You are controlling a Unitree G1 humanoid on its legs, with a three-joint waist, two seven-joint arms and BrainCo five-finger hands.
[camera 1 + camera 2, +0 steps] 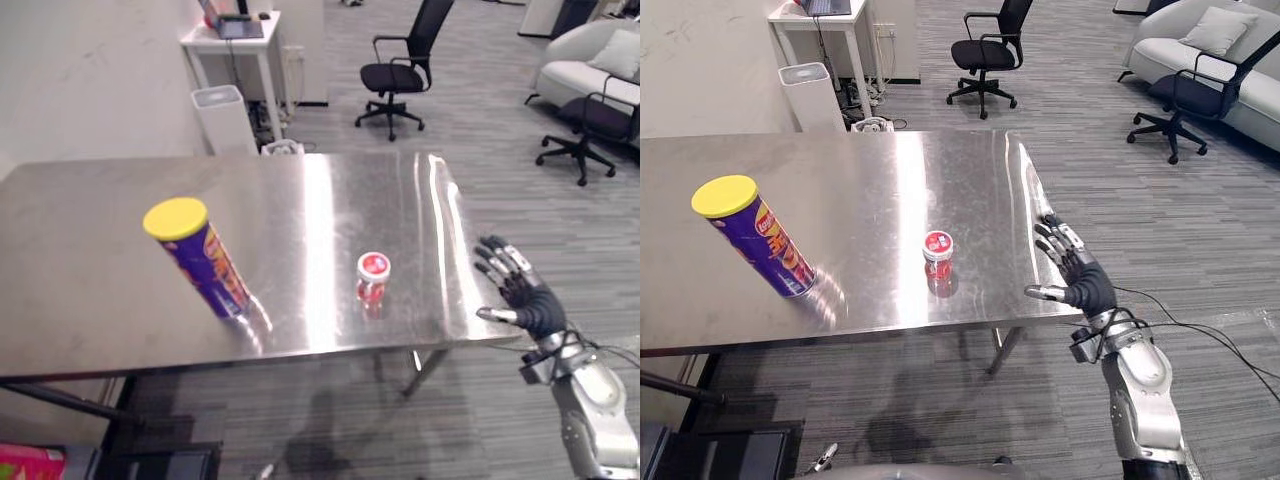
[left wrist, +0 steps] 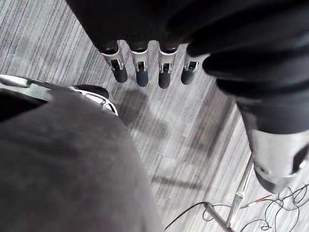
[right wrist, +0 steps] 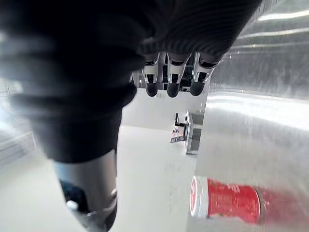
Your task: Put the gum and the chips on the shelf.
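Chips can (image 1: 197,258) standing on table (image 1: 330,200), near left. Gum tub (image 1: 372,275) right of it, near edge. Right hand (image 1: 520,290) by right near corner, fingers spread, empty. Left hand (image 2: 164,72) over floor, fingers straight, empty.

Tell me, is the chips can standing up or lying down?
Standing up. The chips can rests on its bottom end on the table, with its yellow lid on top.
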